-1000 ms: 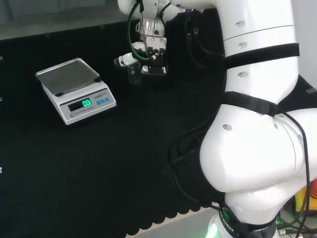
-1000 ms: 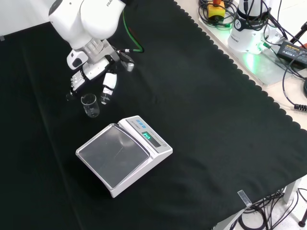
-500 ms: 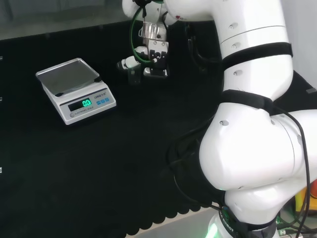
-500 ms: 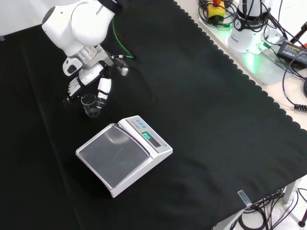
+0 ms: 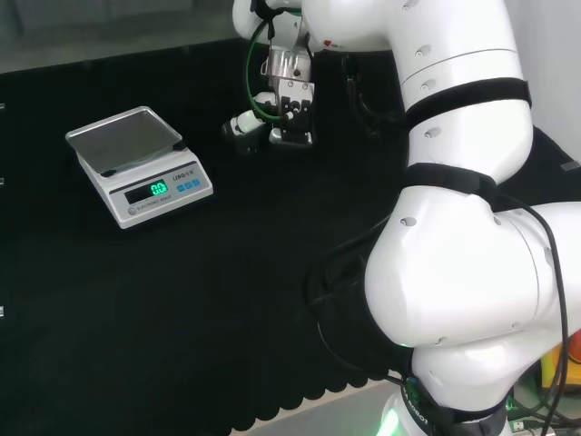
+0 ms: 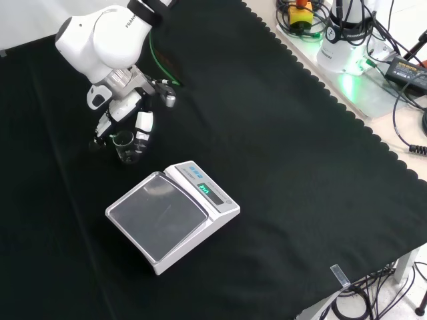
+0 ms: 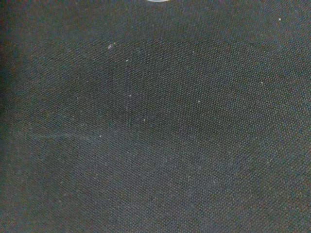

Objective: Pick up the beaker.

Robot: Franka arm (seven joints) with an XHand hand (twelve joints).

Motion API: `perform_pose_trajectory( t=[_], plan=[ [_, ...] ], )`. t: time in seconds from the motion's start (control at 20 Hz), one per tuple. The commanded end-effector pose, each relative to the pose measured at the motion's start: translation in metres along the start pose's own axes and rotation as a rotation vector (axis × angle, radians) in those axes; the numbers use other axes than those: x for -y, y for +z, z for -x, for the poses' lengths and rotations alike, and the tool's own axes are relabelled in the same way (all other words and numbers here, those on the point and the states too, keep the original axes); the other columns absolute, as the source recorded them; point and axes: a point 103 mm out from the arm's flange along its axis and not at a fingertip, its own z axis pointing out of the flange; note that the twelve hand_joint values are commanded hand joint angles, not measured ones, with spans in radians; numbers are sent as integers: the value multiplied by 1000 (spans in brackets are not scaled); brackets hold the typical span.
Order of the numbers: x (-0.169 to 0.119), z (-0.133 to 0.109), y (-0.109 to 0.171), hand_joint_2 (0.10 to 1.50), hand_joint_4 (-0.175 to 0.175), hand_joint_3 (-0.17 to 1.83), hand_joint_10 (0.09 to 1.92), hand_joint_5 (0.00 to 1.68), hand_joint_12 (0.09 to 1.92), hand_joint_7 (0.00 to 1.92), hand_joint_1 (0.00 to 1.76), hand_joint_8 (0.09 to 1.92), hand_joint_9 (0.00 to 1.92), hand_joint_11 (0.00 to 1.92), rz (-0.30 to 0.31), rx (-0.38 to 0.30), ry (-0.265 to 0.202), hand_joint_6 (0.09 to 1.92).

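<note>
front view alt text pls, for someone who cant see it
The arm's black and white hand reaches down from the view's top around a small clear beaker standing upright on the black cloth, its fingers on either side of the glass. Just below and to the right sits a white scale with nothing on its pan.

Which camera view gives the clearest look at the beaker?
The front view: the beaker stands upright on the cloth with the hand around it. In the head view, the hand largely hides it. The wrist view shows cloth.

Head and front views share the scale (image 5: 136, 163).
</note>
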Motion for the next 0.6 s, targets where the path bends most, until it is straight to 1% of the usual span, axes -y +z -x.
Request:
perform_pose_trajectory(
  t=[0.05, 0.1, 0.2, 0.3, 0.35, 0.5, 0.6],
  plan=[
    [0, -3, 3, 913, -102, 76, 886, 242, 1443, 102, 521, 861, 401, 352, 98, 50, -14, 87],
    [0, -4, 4, 907, -106, 75, 868, 278, 1422, 159, 562, 874, 469, 401, 134, 57, -21, 87],
    [0, -4, 6, 895, -114, 75, 810, 398, 1361, 350, 662, 882, 663, 537, 201, 67, -30, 87],
    [-1, -2, 9, 883, -116, 80, 735, 519, 1301, 541, 752, 859, 840, 658, 271, 71, -35, 146],
    [-1, -2, 11, 876, -114, 86, 697, 587, 1274, 634, 794, 842, 922, 711, 305, 73, -35, 215],
    [-2, 1, 17, 845, -102, 119, 602, 814, 1217, 897, 908, 792, 1147, 837, 406, 58, -30, 533],
    [-3, 4, 21, 817, -90, 162, 567, 948, 1197, 1043, 964, 759, 1260, 896, 457, 43, -23, 622]
  ],
)
